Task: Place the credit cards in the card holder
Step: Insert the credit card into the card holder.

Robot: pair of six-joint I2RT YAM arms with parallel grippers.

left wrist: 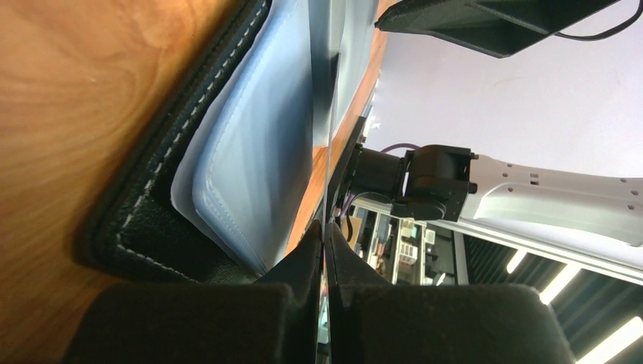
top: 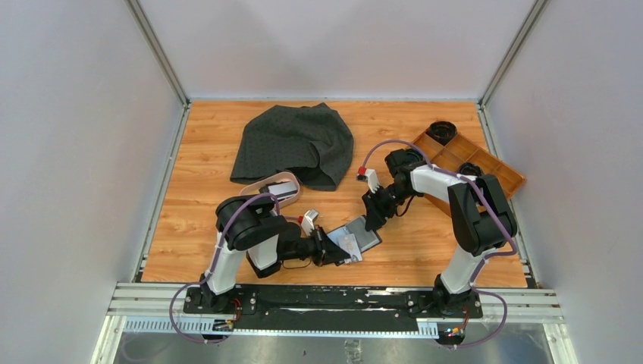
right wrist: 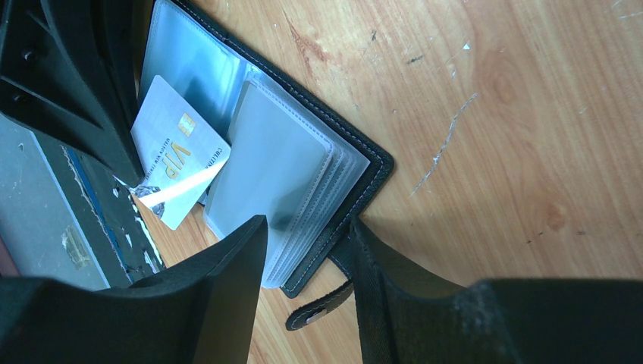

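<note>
At the card holder (right wrist: pixel 288 159), left gripper (left wrist: pixel 324 241) clamps a credit card (right wrist: pixel 176 148).

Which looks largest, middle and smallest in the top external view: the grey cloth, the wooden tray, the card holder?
1. grey cloth, largest.
2. wooden tray, though the right arm hides part of it.
3. card holder, clearly smallest.

Top cam looks down from behind over the whole table (top: pixel 205 152). Both wrist cams sit super close, low, sharing the open card holder (right wrist: pixel 303 174).
</note>
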